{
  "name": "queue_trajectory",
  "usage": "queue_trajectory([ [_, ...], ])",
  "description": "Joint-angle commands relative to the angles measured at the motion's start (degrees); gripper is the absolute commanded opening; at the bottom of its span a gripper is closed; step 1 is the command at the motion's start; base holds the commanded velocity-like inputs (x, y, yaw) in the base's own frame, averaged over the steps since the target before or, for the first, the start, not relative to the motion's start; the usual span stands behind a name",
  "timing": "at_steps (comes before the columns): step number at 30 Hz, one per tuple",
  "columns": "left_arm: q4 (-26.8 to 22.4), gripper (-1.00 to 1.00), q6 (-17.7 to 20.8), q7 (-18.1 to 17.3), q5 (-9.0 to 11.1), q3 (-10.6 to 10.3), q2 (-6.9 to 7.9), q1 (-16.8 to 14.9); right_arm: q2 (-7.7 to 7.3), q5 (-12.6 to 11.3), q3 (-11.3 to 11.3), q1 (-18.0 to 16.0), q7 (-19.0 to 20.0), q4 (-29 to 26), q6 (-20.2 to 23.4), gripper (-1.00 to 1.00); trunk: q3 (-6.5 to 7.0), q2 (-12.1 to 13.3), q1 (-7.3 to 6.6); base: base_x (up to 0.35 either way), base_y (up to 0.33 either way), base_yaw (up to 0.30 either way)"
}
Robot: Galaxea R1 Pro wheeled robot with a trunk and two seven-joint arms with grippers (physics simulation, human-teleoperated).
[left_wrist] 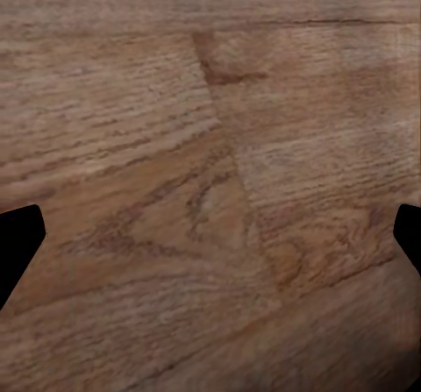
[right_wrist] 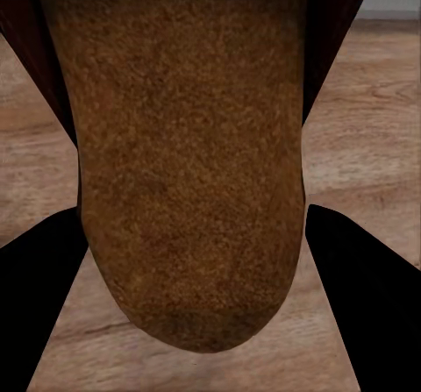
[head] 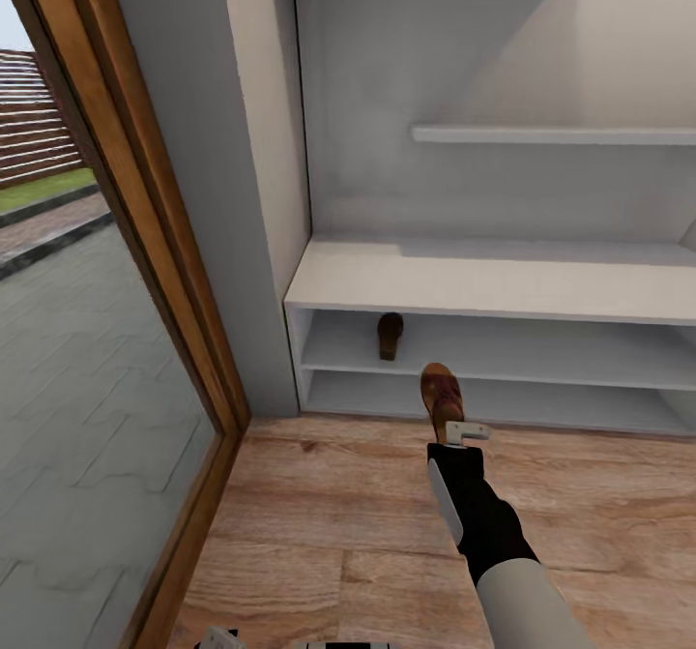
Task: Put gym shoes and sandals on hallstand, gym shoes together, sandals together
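Hallstand [head: 503, 286] with one sandal [head: 391, 335] shelved near its left end is seen from the head; the second sandal [right_wrist: 189, 155] is pinched between the right gripper [head: 454, 433] jaws.

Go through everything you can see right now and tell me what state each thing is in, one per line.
Sandal on the rack: resting on the upper open shelf, near its left end.
Second sandal: held off the floor in the right tool, in front of the rack.
Right tool: shut on the second sandal.
Left tool: open, holding nothing, over the floor.
Hallstand: top surface bare.
Corridor floor: no shoes lying in view.
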Motion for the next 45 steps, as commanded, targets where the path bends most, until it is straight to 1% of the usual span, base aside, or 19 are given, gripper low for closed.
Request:
queue_trajectory([
  [1, 0.0, 1.00, -0.3, -0.2, -0.2, 0.1, -0.01, 0.0, 0.04, 0.1, -0.1, 0.0, -0.1, -0.1, 0.3, -1.00, -0.05, 0.0, 0.02, 0.332, 0.000, 0.000],
  [8, 0.0, 1.00, -0.3, -0.1, -0.2, 0.2, -0.01, 0.0, 0.04, 0.1, 0.0, 0.0, -0.1, 0.3, 0.3, -1.00, -0.05, 0.0, 0.02, 0.278, 0.000, 0.000],
  [16, 0.1, 1.00, -0.3, -0.1, -0.2, 0.2, -0.01, 0.0, 0.04, 0.1, -0.1, 0.0, -0.1, 0.3, 0.2, -1.00, -0.05, 0.0, 0.02, 0.104, 0.000, 0.000],
  [23, 0.1, 1.00, -0.3, -0.1, -0.2, 0.2, -0.03, 0.0, 0.04, 0.1, -0.1, 0.0, -0.1, 0.3, 0.2, -1.00, -0.05, 0.0, 0.02, 0.285, -0.001, 0.000],
  [31, 0.1, 1.00, -0.3, -0.1, -0.2, 0.3, -0.01, 0.0, 0.04, 0.1, -0.2, 0.0, -0.1, 0.4, 0.2, -1.00, -0.05, 0.0, 0.02, 0.274, -0.118, 0.000],
  [41, 0.1, 1.00, -0.3, -0.1, -0.2, 0.3, -0.01, 0.0, 0.04, 0.1, -0.2, 0.0, -0.1, 0.4, 0.2, -1.00, -0.05, 0.0, 0.02, 0.063, -0.021, 0.000],
  [45, 0.1, 1.00, -0.3, -0.1, -0.2, 0.3, -0.01, 0.0, 0.04, 0.1, -0.2, 0.0, -0.1, 0.4, 0.2, -1.00, -0.05, 0.0, 0.02, 0.205, -0.001, 0.000],
])
